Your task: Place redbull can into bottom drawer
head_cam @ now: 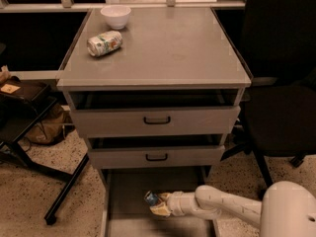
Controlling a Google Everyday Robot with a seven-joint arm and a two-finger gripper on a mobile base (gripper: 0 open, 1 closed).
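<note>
White arm reaching low into the open bottom drawer (126, 197), its gripper (156, 204) holding the redbull can (150, 198).

The smooth white robot arm (224, 209) came in from the near right and lay almost level, stretched leftward just above the flat grey floor of the deep grey metal drawer at the foot of the grey cabinet. Its tan fingers (160, 211) were clenched on the small slim blue-and-silver metal can, which sat tilted at their left tip, inside the drawer near the middle. Whether the can touched the floor could not be told. The two upper drawers, middle (156, 157) and top (157, 120), each with a black handle, stood slightly pulled out. On the grey tabletop (168, 53), at the far left, a white-and-green labelled can (104, 43) lay on its side near a small white bowl (116, 16).
</note>
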